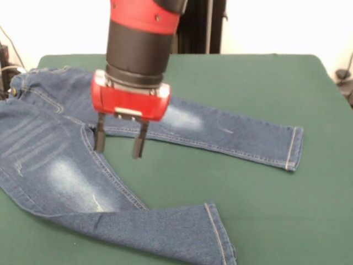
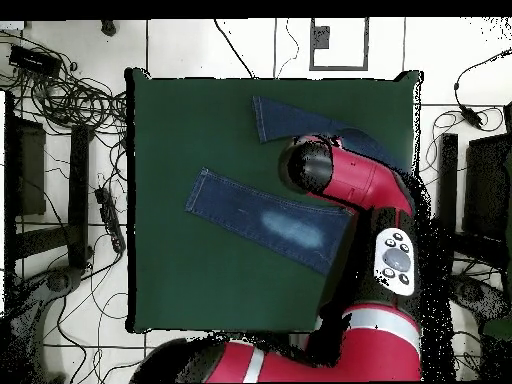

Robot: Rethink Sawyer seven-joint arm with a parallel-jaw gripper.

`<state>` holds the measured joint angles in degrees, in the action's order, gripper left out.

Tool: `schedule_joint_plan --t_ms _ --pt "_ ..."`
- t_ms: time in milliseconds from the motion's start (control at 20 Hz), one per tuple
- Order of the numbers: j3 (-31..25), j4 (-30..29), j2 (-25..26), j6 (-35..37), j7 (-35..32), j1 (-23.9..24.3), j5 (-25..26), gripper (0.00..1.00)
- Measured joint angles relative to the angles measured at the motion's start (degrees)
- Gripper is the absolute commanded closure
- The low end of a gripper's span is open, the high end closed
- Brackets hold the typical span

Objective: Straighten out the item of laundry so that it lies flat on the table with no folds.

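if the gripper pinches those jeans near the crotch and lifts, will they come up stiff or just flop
Likely flop: the jeans lie limp, both legs spread in a V on the table, so a lifted point would probably tent while the legs drag. The felt-like top may grip the denim rather than let it slide. The open gripper stands over the crotch seam.

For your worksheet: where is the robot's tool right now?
Front view: the tool hangs open left of centre, at the crotch of the jeans, where the two legs split.
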<state>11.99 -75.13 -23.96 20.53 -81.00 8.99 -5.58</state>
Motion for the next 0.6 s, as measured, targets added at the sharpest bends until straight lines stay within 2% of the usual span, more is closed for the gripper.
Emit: schedule_joint_plan --t_ms 250,600 --pt "-0.6 -0.4 -2.1 -2.8 0.0 2.0 0.1 0.0" --pt "-2.1 -0.4 -2.0 -5.9 0.0 5.9 0.8 0.0"
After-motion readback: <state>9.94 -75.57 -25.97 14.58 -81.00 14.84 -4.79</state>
